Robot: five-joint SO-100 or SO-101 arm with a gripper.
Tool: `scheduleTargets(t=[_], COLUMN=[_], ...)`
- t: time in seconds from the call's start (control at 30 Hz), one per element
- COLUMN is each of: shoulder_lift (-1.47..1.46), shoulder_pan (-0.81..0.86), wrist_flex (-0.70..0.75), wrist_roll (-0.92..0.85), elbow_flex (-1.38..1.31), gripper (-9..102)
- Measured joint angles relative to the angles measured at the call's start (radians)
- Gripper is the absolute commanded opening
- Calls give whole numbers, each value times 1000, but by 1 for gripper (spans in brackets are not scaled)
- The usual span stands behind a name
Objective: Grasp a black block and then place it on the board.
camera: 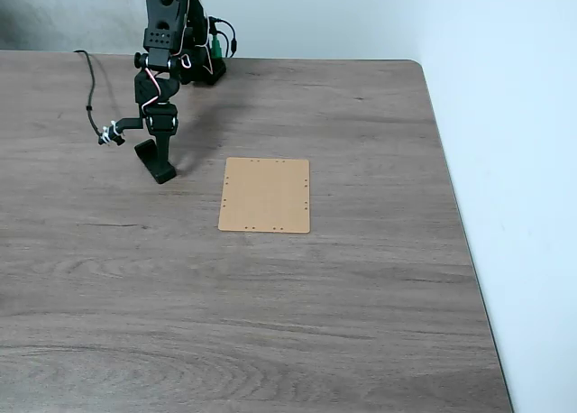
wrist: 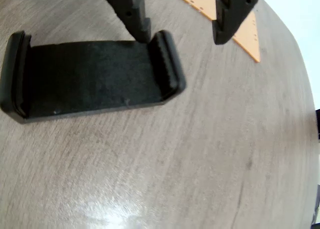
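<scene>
Block (wrist: 90, 76) lies beside open jaws, ungrasped.

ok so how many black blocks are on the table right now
1. The black block lies flat on the table left of the board in the fixed view, right under the open gripper. More could sit outside the frames.
</scene>
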Motion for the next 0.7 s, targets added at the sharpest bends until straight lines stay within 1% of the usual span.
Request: scheduleTargets(t=[0.3,0.7], shoulder_lift=[-55,-123], shoulder_pan=[0,0], wrist_flex=[0,-38], wrist_roll=[-18,-34], elbow_flex=[-8,-35], gripper=[16,15])
